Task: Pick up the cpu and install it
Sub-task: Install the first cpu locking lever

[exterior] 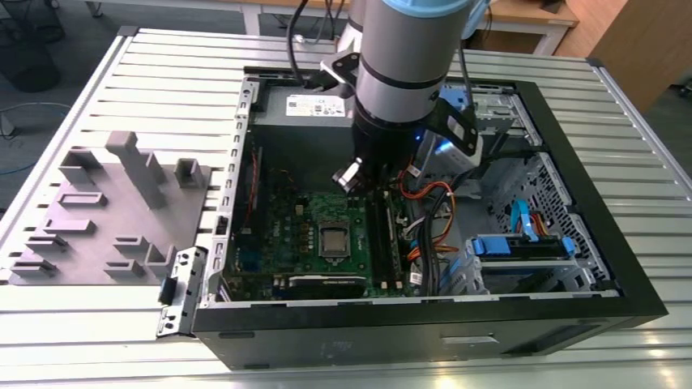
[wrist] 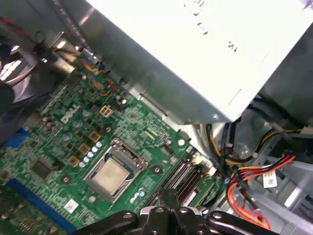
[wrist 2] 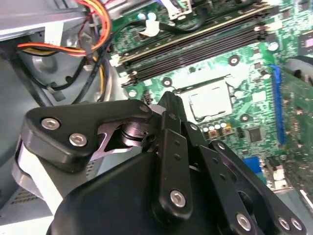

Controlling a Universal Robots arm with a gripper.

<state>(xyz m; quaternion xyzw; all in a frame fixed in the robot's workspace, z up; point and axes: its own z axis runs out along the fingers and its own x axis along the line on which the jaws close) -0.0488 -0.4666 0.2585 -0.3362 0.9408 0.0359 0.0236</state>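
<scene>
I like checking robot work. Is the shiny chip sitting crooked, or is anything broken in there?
Nothing stands out. The cpu lies flat and square inside its socket frame on the green motherboard. The gripper hangs above the board, beside the memory slots.

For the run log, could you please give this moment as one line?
cpu: seated in motherboard socket | gripper: above board, beside socket, holding nothing

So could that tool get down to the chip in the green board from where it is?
Probably yes: the tool hangs above the motherboard, the cpu lies uncovered in its socket, and nothing sits between them.
</scene>
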